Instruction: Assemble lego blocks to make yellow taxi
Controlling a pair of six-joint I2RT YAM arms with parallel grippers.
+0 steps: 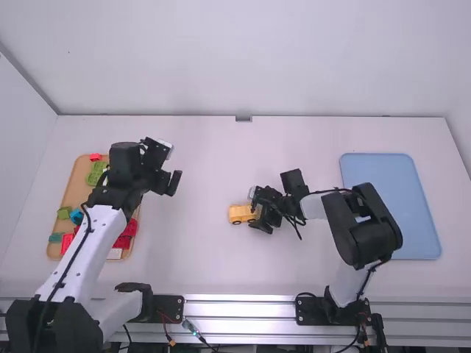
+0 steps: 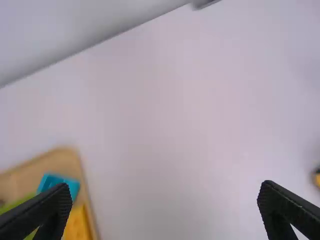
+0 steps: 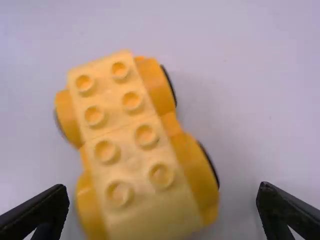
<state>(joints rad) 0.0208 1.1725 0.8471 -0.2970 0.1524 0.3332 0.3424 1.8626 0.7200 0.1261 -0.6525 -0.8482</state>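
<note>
Right end effector (image 1: 256, 209) wide open at yellow car (image 3: 135, 145), nothing gripped.

Right fingers spread, one either side of the car's near end, neither clamped on it. Left end effector (image 1: 171, 173) also wide open and empty, just right of the tan tray (image 1: 76, 184).

Car: upright on tabletop (image 1: 191, 257), well to the right of the tan tray. Two-tone: paler butter-yellow studded top, seam across its middle, on a deeper orange-yellow body. Eight round studs visible, two rows of four, rims slightly raised. Smooth pale stretch past the last studs. Rounded fenders bulge out at the corners, dark wheel edges under two of them. Plastic, soft sheen.

Tan tray: wood-look, rounded corners. Holds red blocks (image 1: 126, 235), green block (image 1: 96, 173), blue block (image 1: 76, 216) and yellow block (image 2: 77, 224), all glossy plastic. Pale blue tray (image 1: 390, 213): flat, rounded corners, far right of the tan tray, beyond the car.
</note>
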